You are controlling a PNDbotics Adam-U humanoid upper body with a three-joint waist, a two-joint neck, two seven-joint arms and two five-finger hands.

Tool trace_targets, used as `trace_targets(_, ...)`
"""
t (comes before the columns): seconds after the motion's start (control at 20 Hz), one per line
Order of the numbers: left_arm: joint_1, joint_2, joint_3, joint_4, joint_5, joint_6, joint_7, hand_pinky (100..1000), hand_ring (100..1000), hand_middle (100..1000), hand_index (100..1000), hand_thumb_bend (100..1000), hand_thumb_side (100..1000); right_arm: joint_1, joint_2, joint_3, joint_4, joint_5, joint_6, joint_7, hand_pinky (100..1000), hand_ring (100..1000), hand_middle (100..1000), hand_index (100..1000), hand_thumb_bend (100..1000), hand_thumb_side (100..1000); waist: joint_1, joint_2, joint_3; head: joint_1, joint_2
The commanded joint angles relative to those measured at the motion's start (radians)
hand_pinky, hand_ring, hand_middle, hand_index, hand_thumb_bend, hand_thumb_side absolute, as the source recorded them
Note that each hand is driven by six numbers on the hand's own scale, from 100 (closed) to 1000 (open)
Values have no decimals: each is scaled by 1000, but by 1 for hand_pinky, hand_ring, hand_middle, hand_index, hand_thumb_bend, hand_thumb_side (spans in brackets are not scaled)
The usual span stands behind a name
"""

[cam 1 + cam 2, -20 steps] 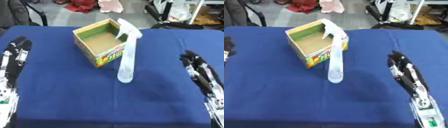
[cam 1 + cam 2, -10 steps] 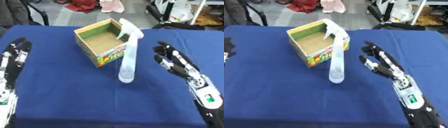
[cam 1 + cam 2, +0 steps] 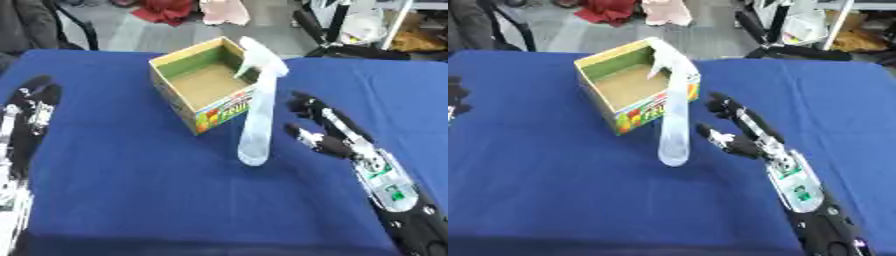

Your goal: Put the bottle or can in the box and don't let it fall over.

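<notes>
Black-and-silver, our right hand (image 3: 328, 132) lay over the blue cloth with fingers spread wide and thumb out, holding nothing. It sat just beside the bottle's lower half, on its right, apart from it as far as we could tell.

Our left hand (image 3: 31, 112) rested at the left edge of the left eye view, fingers straight and relaxed, well apart from the work.

Next out from the right hand was the translucent white plastic spray bottle (image 3: 258, 117). It was upright: its base sat on the blue tablecloth (image 3: 131, 190), its long body rose straight up, and its trigger head showed above the near right rim of the box. So it stood outside the box, standing on its own base.

Behind it sat the open cardboard box with green inner walls and a printed side (image 3: 188, 82), turned corner-on to us. We saw only its bare brown floor.

We judged the task barely begun. No grasp was made, no lift, no placing. What was left: close on the body, raise it clear of the rim, set it base-down inside.

The bottle looked tall, narrow and light. Its contents we could not tell. We judged it prone to tipping.
</notes>
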Motion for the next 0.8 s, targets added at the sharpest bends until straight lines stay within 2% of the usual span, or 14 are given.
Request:
trace_targets(0.05, -10, 7, -2, -18, -3, -1, -6, 853, 887, 898, 881, 599, 806, -18, -1, -3, 2, 12, -4, -7, 898, 886, 844, 1000, 465, 677, 1, -7, 1, 0, -2)
trace_targets(0.8, -10, 6, -4, -18, -6, -2, -15, 854, 889, 899, 881, 596, 807, -36, 53, -1, 30, 45, 0, -36, 896, 885, 845, 1000, 463, 696, 5, -5, 5, -6, -2)
